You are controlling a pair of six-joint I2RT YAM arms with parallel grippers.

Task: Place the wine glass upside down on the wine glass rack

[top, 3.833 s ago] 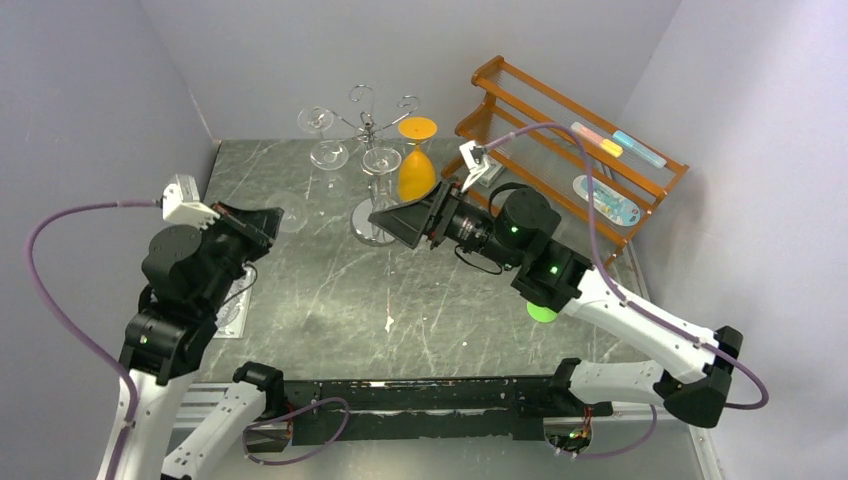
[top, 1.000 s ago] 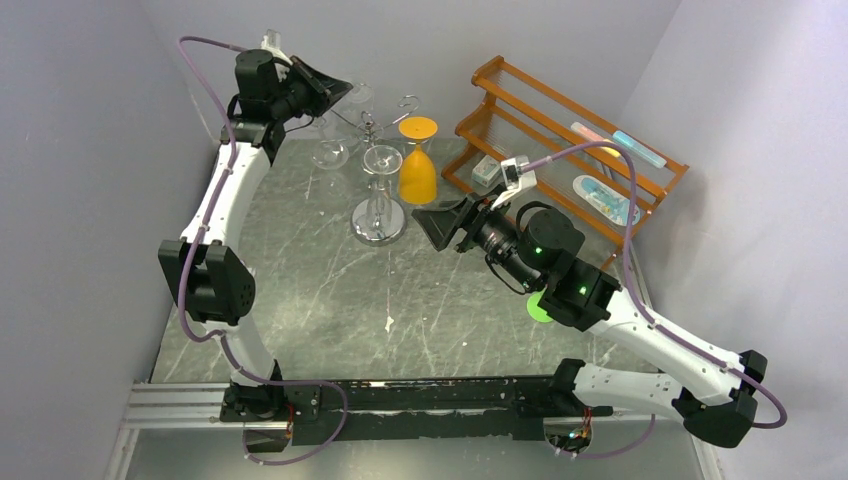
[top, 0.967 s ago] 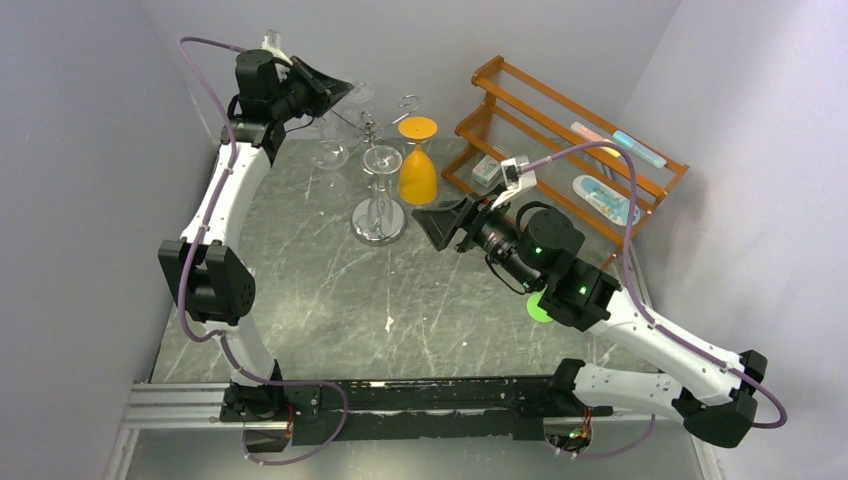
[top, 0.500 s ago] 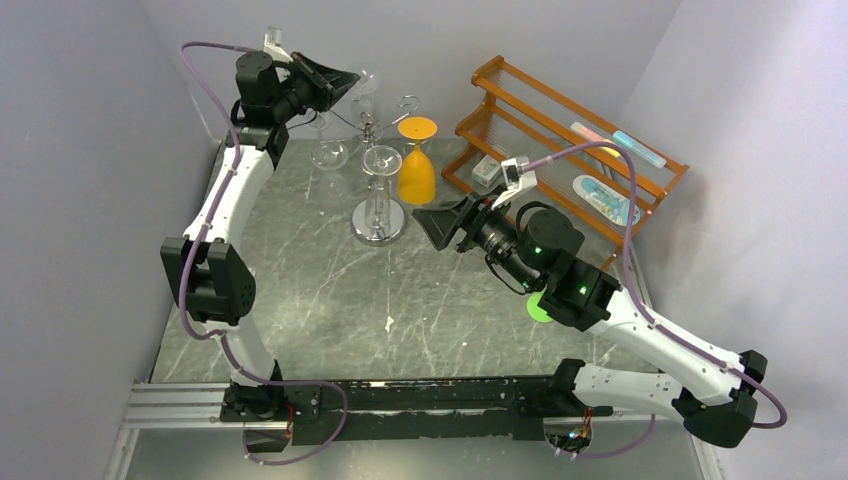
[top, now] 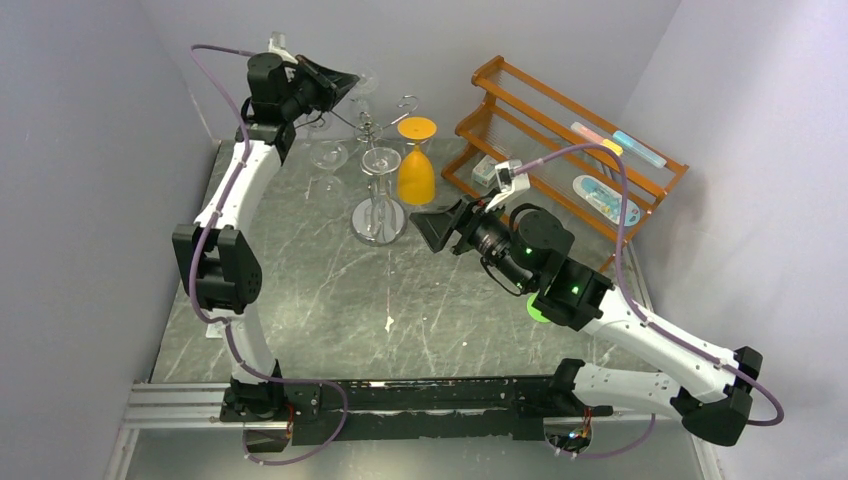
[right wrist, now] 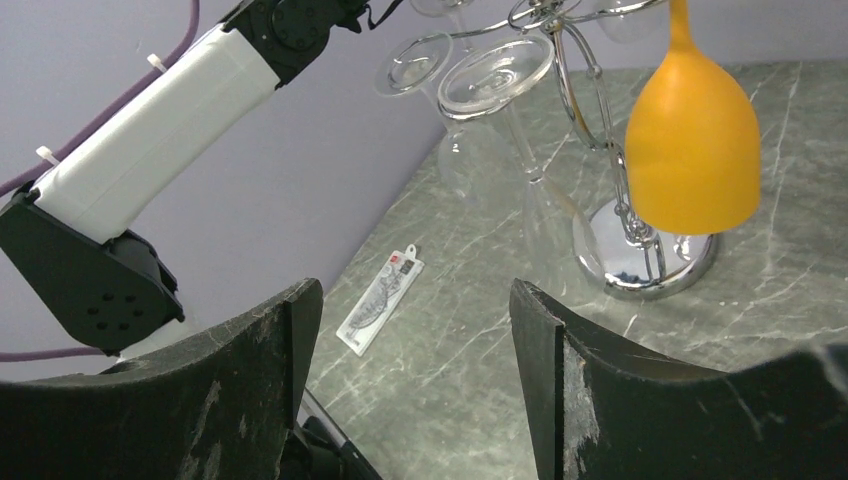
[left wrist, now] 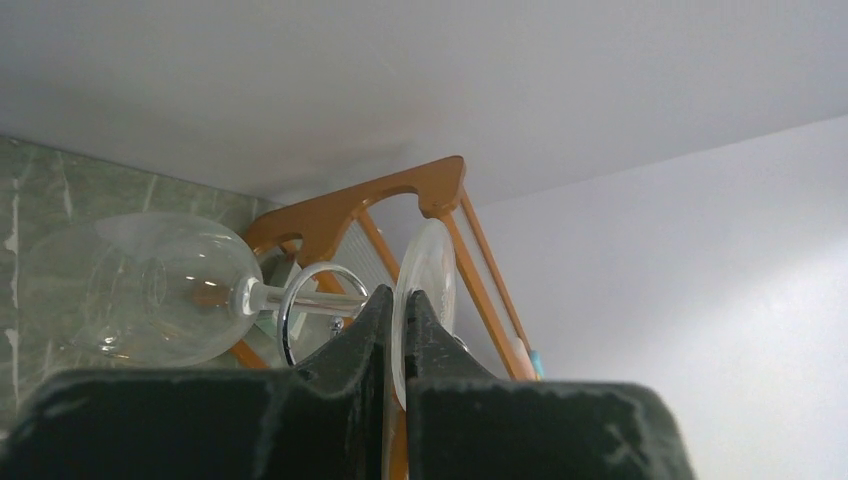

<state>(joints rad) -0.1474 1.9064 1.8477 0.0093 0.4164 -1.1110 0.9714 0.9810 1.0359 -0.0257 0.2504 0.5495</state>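
The left hand [left wrist: 398, 297] pinched the foot of the clear stemmed wine glass [left wrist: 160, 290], its stem threaded through a scroll at twelve o'clock on the shiny chrome wire rack [top: 390, 230]; the right hand [right wrist: 412, 295] gaped wide.

No legible text, white tag [right wrist: 381, 299] on table, print unreadable
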